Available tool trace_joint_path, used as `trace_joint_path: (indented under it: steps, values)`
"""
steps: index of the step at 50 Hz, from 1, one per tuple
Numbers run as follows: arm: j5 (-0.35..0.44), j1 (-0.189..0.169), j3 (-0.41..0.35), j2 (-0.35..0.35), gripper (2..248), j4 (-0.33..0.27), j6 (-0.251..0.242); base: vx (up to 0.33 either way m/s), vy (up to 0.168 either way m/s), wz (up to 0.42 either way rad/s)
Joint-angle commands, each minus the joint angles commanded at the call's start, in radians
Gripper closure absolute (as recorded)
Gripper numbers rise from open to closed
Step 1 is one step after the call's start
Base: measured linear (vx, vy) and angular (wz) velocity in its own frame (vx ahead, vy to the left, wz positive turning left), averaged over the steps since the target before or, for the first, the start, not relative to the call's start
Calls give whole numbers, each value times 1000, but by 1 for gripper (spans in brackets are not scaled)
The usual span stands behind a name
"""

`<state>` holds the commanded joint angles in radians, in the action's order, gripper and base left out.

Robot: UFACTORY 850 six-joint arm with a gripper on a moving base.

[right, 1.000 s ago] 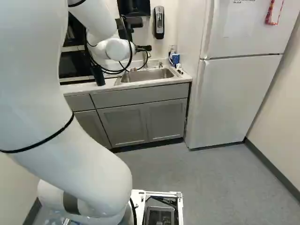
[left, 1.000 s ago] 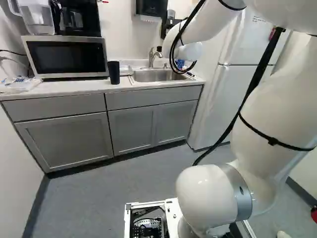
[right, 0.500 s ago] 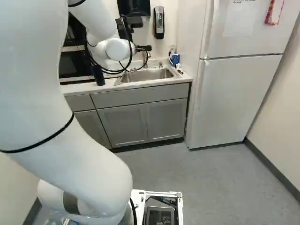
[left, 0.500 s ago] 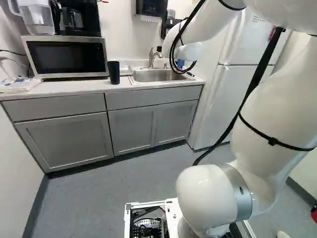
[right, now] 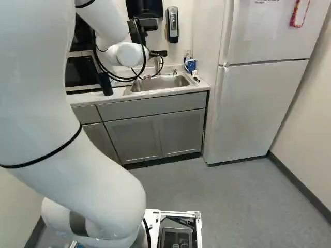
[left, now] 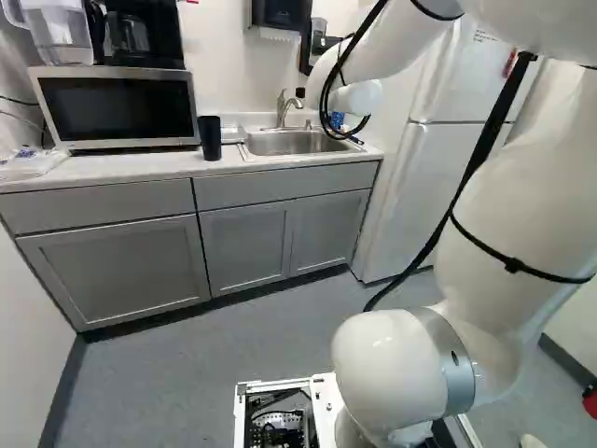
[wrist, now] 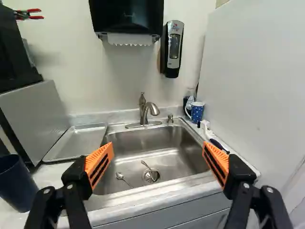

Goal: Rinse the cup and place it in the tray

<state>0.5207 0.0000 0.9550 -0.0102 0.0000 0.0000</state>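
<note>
Cup [wrist: 18, 188]: dark blue, plain, upright, open-topped | fingers [wrist: 99, 164]: spread wide, holding nothing

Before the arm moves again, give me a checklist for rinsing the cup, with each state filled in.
Gripper open, nothing between the fingers: ok.
Dark cup upright on the counter: ok.
Which is meant, dark cup or blue mug: cannot tell.
Sink free of utensils: not ok, two inside.
Water running from faucet: not ok, none seen.
Tray bare: ok.
</note>
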Motion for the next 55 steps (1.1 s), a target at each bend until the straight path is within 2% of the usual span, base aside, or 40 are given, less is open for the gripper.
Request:
trace_joint_path:
  steps: [24,55]
  values:
    - [0,0,0,0,3,0,0,76,-7,-7]
    - [0,0,0,0,3,0,0,151,-57,-8]
